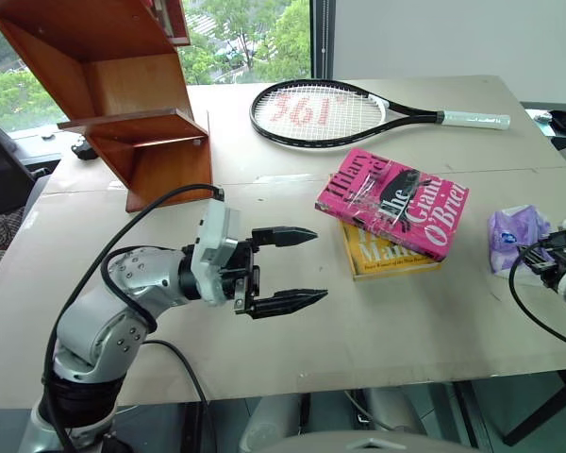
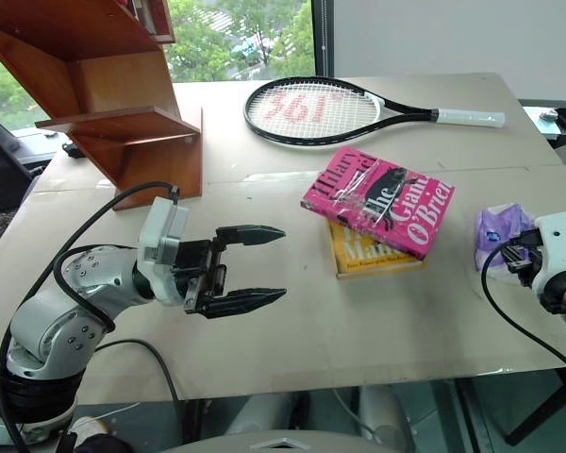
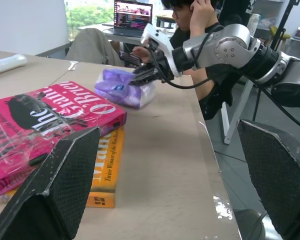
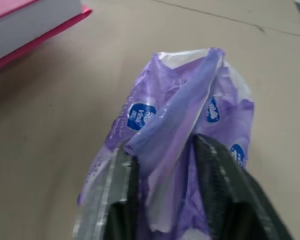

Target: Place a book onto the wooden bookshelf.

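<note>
here, at far left, we see the reddish-brown polished wooden bookshelf point(image 1: 123, 104), its slanted side panels and flat boards smooth and glossy, standing on the matte beige table point(image 1: 264, 349). in front of it our left gripper point(image 1: 291, 269) hangs above the table with its two black ribbed fingers spread wide and nothing between them, pointing toward the books. farther back lies a black-framed tennis racket point(image 1: 321, 113) with red lettering on its strings and a white-wrapped handle. to the right of centre we find the thick bright pink hardback book point(image 1: 393, 200), glossy, with large white cover lettering and a black mark; it lies flat and skewed on top of a thinner yellow-orange book point(image 1: 382, 260), well apart from the shelf and from both grippers. at far right sits a crinkly purple plastic packet point(image 4: 190, 115) with round blue labels, soft and puffed. our right gripper point(image 4: 165, 165) has its dark textured fingers on either side of a raised fold of that packet, touching the film, though we cannot tell whether they pinch it. beyond the table edge a person point(image 3: 200, 20) sits at a laptop point(image 3: 132, 15).
</note>
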